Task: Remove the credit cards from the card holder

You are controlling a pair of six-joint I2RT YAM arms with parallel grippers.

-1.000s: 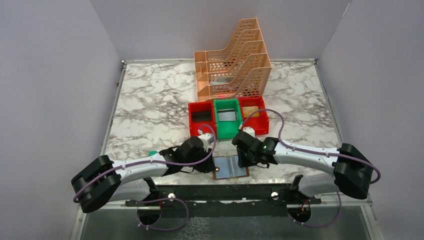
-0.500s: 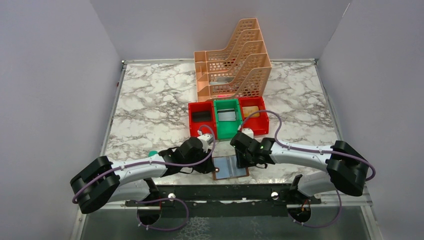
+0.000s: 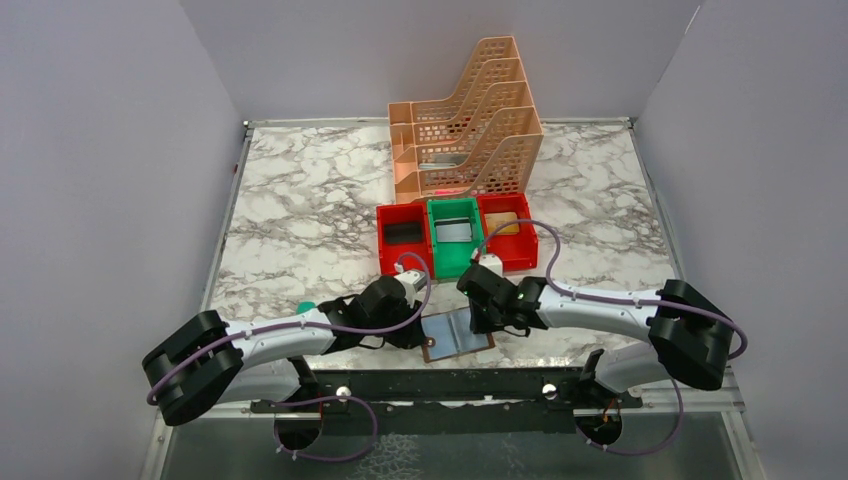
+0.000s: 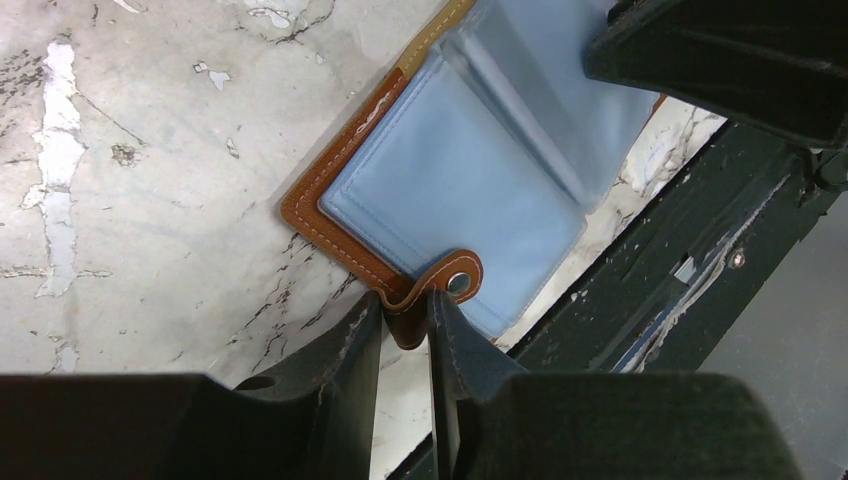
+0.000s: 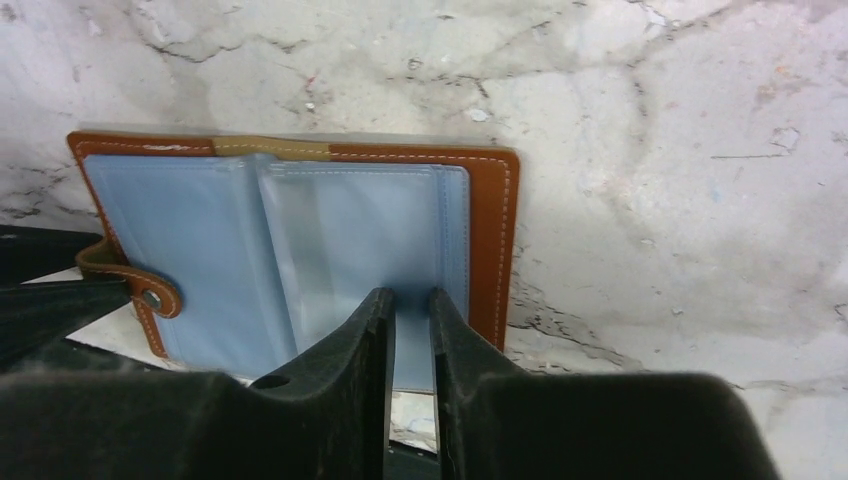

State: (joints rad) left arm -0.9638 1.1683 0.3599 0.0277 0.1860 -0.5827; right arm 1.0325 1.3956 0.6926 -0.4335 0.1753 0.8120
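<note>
Right arm [image 3: 600,305] sits further left than before; card holder [image 3: 458,333] slightly skewed, open flat at table [image 3: 300,220] near edge. Left gripper [image 4: 403,310] pinches snap tab [image 4: 440,290]: keep anchoring. Right gripper [image 5: 410,300] narrowed over pocket [image 5: 370,230], grip unclear; pull card straight out.

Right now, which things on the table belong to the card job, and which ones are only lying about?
Job: card holder; credit card; left hand on the snap tab; right hand at the card.
Lying about: left red bin; green bin; right red bin; orange file rack.
</note>
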